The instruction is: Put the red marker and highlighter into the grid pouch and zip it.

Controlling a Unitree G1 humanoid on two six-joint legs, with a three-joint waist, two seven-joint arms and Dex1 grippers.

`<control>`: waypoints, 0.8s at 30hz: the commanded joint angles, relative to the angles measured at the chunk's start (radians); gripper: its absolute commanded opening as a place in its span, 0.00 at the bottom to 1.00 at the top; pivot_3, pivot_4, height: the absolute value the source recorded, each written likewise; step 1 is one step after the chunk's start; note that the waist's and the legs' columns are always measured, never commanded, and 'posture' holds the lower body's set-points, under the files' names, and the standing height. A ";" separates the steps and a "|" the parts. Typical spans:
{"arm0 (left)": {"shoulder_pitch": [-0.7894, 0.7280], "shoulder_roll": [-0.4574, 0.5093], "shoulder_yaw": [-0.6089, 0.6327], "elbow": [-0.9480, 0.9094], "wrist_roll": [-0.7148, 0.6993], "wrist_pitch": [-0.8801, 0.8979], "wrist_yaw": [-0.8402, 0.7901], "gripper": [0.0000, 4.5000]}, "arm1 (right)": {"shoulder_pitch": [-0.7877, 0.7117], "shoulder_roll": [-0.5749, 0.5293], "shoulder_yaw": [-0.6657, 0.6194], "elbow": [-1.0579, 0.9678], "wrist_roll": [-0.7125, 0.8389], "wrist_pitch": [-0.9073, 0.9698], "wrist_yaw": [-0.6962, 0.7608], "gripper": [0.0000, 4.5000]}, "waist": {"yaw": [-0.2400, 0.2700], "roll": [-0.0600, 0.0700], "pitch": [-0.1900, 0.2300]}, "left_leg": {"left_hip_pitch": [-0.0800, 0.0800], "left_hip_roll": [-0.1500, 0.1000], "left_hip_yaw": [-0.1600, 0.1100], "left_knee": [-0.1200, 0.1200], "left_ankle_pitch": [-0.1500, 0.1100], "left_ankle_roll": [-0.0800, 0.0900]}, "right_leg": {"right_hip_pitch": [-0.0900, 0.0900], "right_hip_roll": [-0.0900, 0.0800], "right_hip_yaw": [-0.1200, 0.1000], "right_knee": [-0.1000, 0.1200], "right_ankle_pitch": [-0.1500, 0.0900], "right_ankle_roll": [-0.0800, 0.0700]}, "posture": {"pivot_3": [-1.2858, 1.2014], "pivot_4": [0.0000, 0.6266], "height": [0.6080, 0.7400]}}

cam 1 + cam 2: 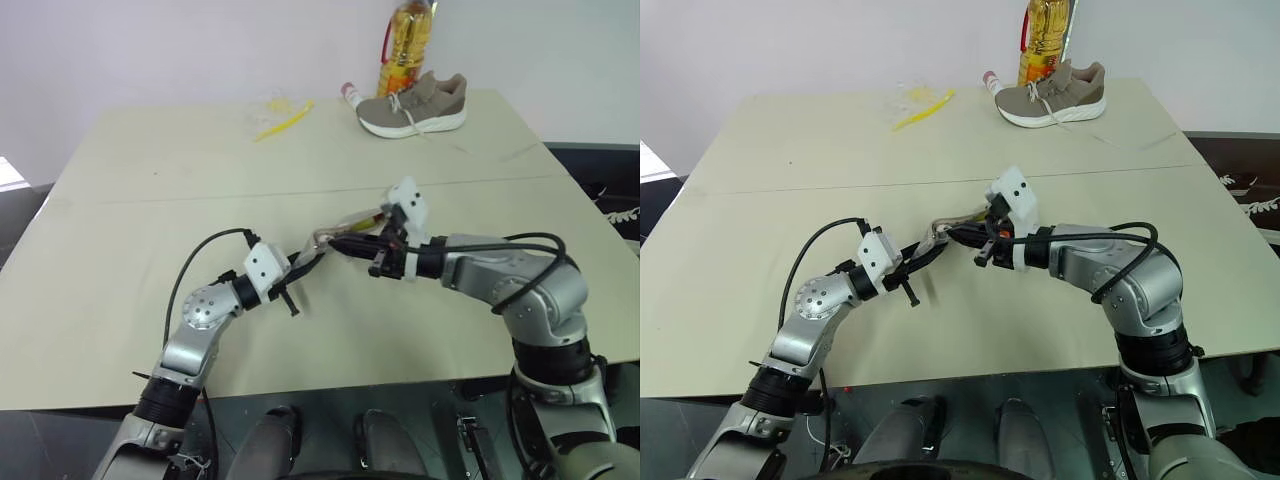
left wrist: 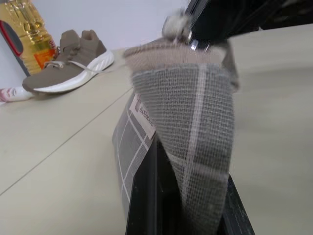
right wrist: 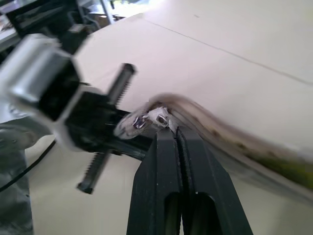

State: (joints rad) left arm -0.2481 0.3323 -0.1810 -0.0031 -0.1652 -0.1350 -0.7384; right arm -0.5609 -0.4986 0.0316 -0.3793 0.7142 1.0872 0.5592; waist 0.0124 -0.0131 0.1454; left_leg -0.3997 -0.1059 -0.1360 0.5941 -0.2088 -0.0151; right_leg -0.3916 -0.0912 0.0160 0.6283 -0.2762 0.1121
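The grid pouch (image 1: 335, 237) hangs in the air over the table's middle, stretched between both grippers. My left gripper (image 1: 302, 266) is shut on one end of it; in the left wrist view the grey gridded fabric (image 2: 195, 122) sits pinched between the black fingers. My right gripper (image 3: 174, 134) is shut on the zipper pull (image 3: 159, 118), close to the left gripper (image 3: 98, 122). A yellowish patch (image 3: 281, 166) shows along the pouch's slit; I cannot tell whether it is the highlighter. The red marker is mostly hidden.
At the table's far edge stand a tan shoe (image 1: 415, 103) and an oil bottle (image 1: 408, 45), with a white red-capped tube (image 1: 350, 93) beside them. A thin yellow strip (image 1: 283, 120) lies further left. The beige table (image 1: 150, 250) spreads around the arms.
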 commanded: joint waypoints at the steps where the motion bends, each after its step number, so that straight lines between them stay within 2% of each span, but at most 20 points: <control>1: 0.024 0.017 0.009 -0.024 -0.011 0.005 -0.015 0.00 | -0.037 -0.053 -0.091 0.024 -0.023 -0.024 -0.018 0.01 | 0.000 0.000 0.000 | 0.000 0.000 0.000 0.000 0.000 0.000 | 0.000 0.000 0.000 0.000 0.000 0.000 | 0.52 0.24 1.00; 6: 0.031 0.027 0.002 -0.028 0.003 0.008 -0.023 0.00 | -0.039 -0.101 -0.077 0.033 -0.038 -0.050 0.008 0.01 | 0.000 0.000 0.000 | 0.000 0.000 0.000 0.000 0.000 0.000 | 0.000 0.000 0.000 0.000 0.000 0.000 | 0.52 0.24 1.00; 10: 0.031 0.025 0.003 -0.027 0.002 0.009 -0.017 0.00 | -0.024 -0.128 -0.043 -0.046 0.001 -0.056 0.074 0.01 | 0.000 0.000 0.000 | -0.001 0.000 0.000 0.000 0.000 0.000 | 0.000 0.000 0.000 -0.001 0.000 0.000 | 0.52 0.24 1.00; 16: 0.037 0.039 -0.022 -0.027 0.027 -0.007 -0.032 0.00 | -0.041 -0.056 -0.027 -0.163 0.139 0.002 0.064 0.01 | -0.001 0.000 0.000 | -0.001 0.000 0.000 0.000 0.000 0.000 | -0.001 0.000 0.000 0.000 0.000 0.000 | 0.52 0.24 1.00; 24: 0.054 0.040 -0.040 -0.042 0.033 -0.018 -0.043 0.00 | -0.061 -0.017 -0.017 -0.154 0.145 0.042 -0.009 0.01 | 0.001 0.000 0.000 | -0.002 0.000 0.000 0.000 0.000 0.000 | -0.001 -0.001 0.000 -0.001 0.000 0.000 | 0.52 0.24 1.00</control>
State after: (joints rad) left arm -0.2092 0.3612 -0.2099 -0.0260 -0.1418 -0.1463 -0.7688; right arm -0.5846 -0.5200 0.0508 -0.5000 0.8445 1.1494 0.5569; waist 0.0130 -0.0131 0.1454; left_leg -0.4014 -0.1058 -0.1361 0.5941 -0.2089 -0.0151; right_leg -0.3925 -0.0918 0.0158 0.6269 -0.2764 0.1119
